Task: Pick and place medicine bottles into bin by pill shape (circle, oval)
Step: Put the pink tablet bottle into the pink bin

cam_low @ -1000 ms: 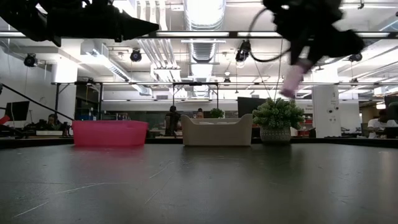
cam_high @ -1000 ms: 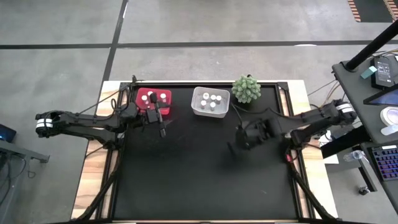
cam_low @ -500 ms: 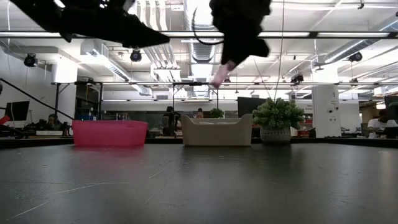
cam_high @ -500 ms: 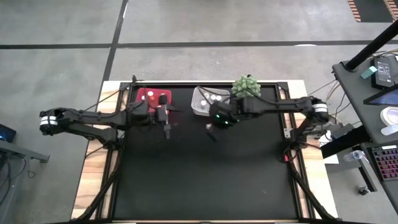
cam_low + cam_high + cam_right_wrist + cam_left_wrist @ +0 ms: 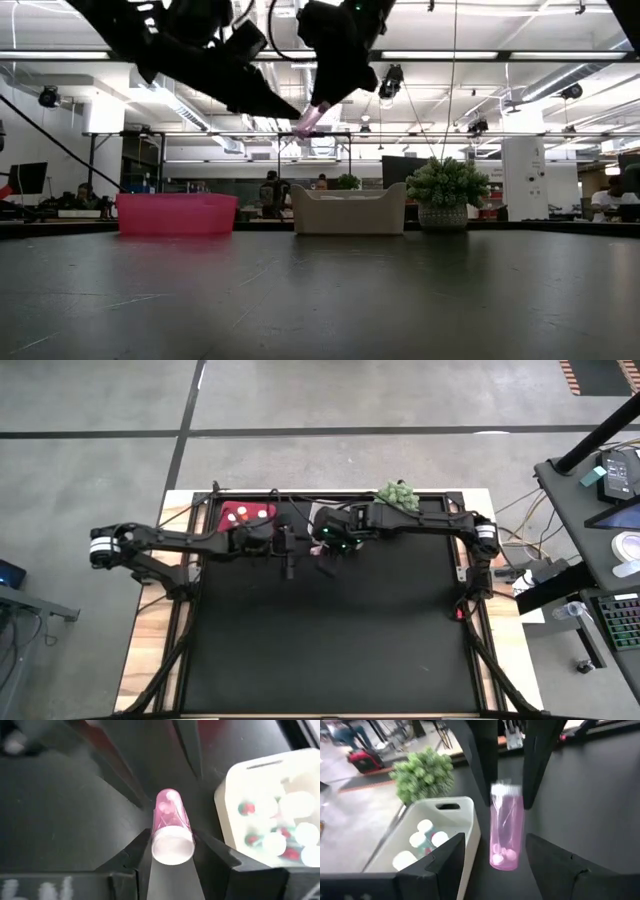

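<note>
From above: both arms meeting over the dark surface [image 5: 330,630], right hand [image 5: 327,557] and left hand [image 5: 290,560] close together just in front of the red bin [image 5: 247,513]. Level view: pink bottle [image 5: 309,120] held high, clear of the surface. Left wrist: left hand [image 5: 495,865] spread, empty, bottle just ahead, white bin [image 5: 427,845] and plant [image 5: 422,772] beside. Right wrist: right hand [image 5: 172,851] clamped on the bottle's white cap end.

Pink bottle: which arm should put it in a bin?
Left. The right end effector grips the pink bottle beside the white bin. The left end effector is open and holds nothing.
</note>
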